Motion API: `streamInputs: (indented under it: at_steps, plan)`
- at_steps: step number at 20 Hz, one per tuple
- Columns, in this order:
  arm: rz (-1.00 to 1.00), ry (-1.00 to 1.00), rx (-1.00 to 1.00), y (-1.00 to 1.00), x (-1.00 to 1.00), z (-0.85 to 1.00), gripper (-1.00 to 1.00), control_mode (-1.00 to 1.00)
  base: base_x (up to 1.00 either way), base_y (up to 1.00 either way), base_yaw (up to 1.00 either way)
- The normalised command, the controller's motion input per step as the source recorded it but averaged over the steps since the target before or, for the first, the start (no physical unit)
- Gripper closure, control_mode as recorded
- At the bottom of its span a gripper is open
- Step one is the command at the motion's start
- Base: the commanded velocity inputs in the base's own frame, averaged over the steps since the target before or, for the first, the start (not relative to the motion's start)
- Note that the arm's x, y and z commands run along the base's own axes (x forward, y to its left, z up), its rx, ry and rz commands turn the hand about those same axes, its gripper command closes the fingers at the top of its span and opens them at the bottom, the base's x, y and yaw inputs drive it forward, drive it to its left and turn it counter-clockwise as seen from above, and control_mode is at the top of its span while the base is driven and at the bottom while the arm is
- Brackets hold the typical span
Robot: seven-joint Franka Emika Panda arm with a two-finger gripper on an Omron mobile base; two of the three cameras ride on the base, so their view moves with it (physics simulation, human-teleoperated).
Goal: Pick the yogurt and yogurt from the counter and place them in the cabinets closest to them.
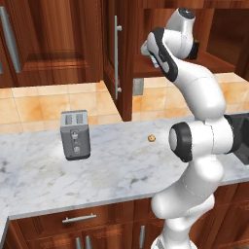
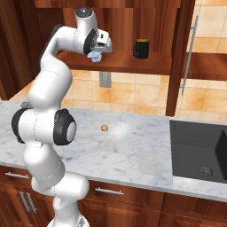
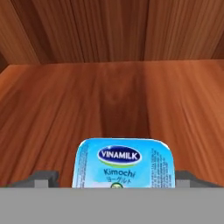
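Hand view: pale blue yogurt (image 3: 124,164) sits on cabinet shelf (image 3: 52,100), between spread gripper (image 3: 116,180) fingers, apparently unclamped. Judged light, thin-walled, crushable (foil lid slippery); grasp opposite sidewalls, gentle force.

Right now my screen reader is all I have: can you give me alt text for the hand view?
A pale blue and white yogurt cup with a Vinamilk label sits low in the picture on the reddish-brown wooden cabinet shelf, between the open gripper's two grey fingertips, which stand clear of its sides. The wooden back wall rises behind.
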Motion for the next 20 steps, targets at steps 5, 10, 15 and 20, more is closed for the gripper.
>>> streamInputs:
  at_steps: [5,10,15,20]
  plan:
    - [0.01,0.0,-0.04,0.0,-0.57,0.14,-1.0,-1.0,0.0,0.0,0.0]
    - [0.02,0.0,-0.05,-0.01,-0.78,0.03,-1.0,-1.0,0.0,0.0,0.0]
    - [0.01,0.03,-0.07,-0.04,-0.95,-0.01,-1.0,-1.0,0.0,0.0,0.0]
    - [0.02,0.02,-0.09,-0.01,-1.0,-0.17,-1.0,-1.0,0.0,0.0,0.0]
